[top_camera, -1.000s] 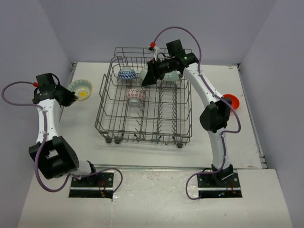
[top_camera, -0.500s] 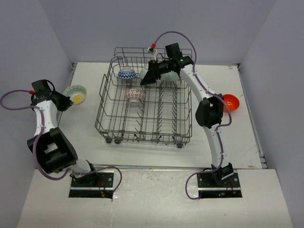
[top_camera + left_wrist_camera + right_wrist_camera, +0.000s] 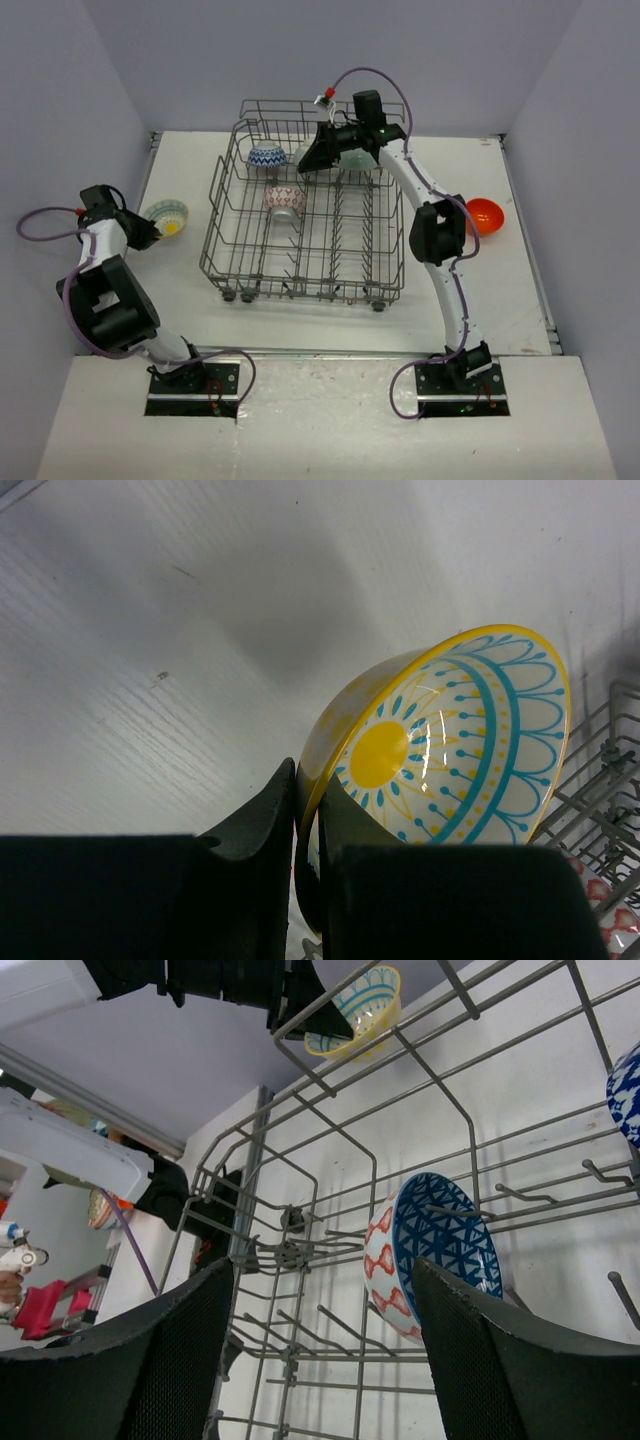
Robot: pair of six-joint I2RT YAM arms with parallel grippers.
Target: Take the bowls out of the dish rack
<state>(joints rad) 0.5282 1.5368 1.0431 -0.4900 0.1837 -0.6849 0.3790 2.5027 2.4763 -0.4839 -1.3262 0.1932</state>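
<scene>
Pinching the cream bowl (image 3: 450, 740) by its rim, the left gripper (image 3: 306, 815) should set it level on the table (image 3: 150, 630) before releasing; the right gripper (image 3: 322, 1295) hangs open-jawed in the dish rack (image 3: 340, 235).

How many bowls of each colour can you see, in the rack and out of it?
Orange-red bowl: 1
Mint green bowls: 2
Blue-and-white bowl: 1
Red-and-white zigzag bowl: 1
Cream-and-yellow bowl: 1
Total: 6
</scene>
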